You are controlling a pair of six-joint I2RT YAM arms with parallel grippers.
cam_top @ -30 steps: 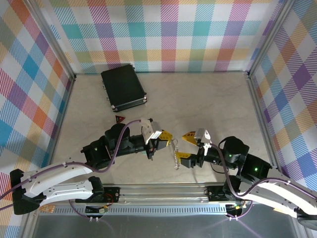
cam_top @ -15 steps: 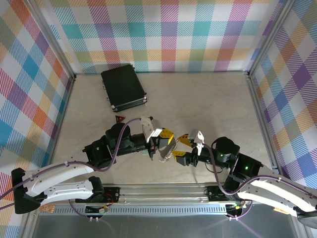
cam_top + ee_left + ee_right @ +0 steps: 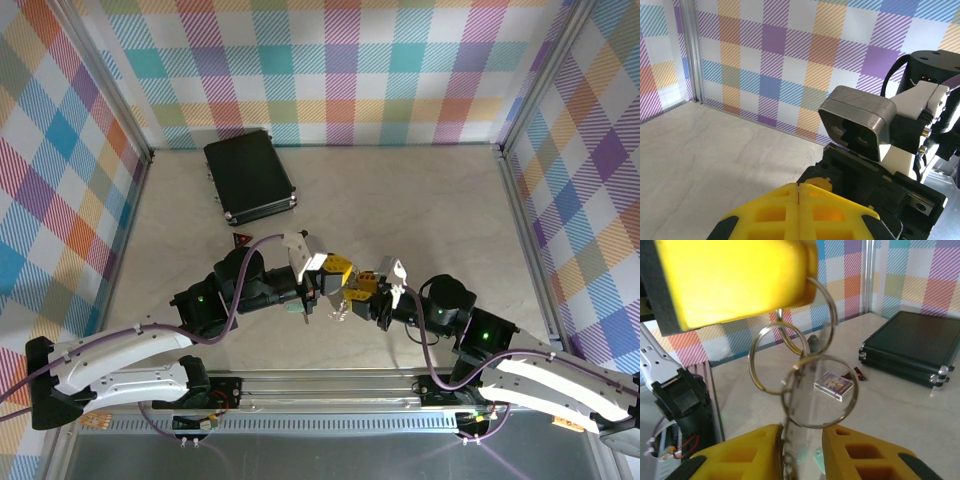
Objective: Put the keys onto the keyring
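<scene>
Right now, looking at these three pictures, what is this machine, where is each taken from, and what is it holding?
Two robot arms are bolted at the near edge of the table, each ending in a gripper with two yellow fingers. One picture looks down from above; the other two come from a camera on each wrist. On the table lie a black case, a small red piece and a small printed card. The left gripper is shut on the keyring, whose wire rings dangle from it. The right gripper has its fingers slightly apart around the lowest rings, not visibly pinching them.
</scene>
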